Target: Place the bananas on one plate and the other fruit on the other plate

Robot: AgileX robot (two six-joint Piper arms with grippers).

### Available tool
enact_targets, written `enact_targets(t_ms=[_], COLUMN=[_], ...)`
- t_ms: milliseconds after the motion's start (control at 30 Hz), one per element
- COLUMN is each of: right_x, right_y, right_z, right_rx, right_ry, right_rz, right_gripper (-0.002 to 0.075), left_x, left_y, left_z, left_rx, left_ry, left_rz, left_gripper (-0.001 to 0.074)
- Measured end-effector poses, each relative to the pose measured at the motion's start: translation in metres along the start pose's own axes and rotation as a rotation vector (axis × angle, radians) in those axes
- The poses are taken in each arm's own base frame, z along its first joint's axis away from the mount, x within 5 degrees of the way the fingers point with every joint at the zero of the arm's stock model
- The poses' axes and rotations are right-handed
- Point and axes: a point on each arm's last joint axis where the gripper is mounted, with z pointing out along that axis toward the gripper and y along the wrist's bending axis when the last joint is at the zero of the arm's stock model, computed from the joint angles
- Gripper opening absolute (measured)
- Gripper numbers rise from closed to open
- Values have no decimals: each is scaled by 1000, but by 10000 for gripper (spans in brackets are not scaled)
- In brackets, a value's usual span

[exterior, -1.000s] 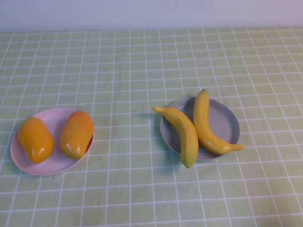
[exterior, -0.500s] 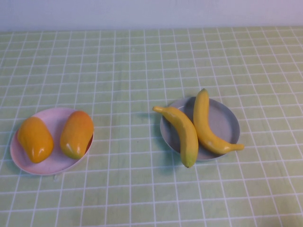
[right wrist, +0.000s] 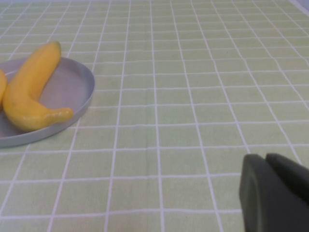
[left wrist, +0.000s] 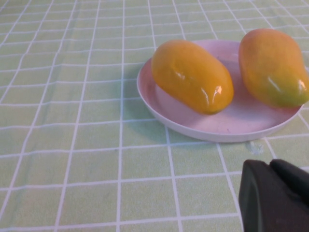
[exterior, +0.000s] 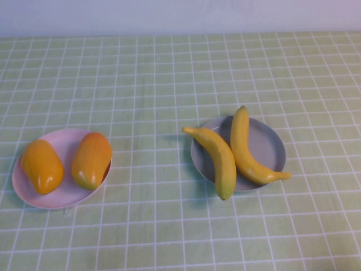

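While both bananas (exterior: 225, 158) lie side by side on the grey-blue plate (exterior: 269, 147), the one farther from the pink plate pokes past the rim and the nearer one overhangs the edge at both ends. Well apart from the grey-blue plate, the pink plate (exterior: 62, 195) carries two mangoes (exterior: 67, 162), set close together without touching. Green checked cloth covers the surface (exterior: 169, 73) around both. Neither arm shows from above. Only a dark corner of the left tool (left wrist: 275, 195) appears near the pink plate, pressed together; the right tool (right wrist: 275, 193), likewise cut off, is pressed together, with the grey-blue plate well away.
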Motion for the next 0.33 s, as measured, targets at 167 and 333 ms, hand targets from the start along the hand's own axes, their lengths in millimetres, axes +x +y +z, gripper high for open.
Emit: enact_targets(t_ms=[167, 333], right_x=[0, 0], right_y=[0, 0], right_z=[0, 0], right_rx=[0, 0], right_ry=[0, 0], right_rz=[0, 1], right_gripper=[-15, -15], left_x=[0, 0], left_y=[0, 0], left_z=[0, 0], left_rx=[0, 0], left_ry=[0, 0], left_rz=[0, 0], left_gripper=[-4, -4])
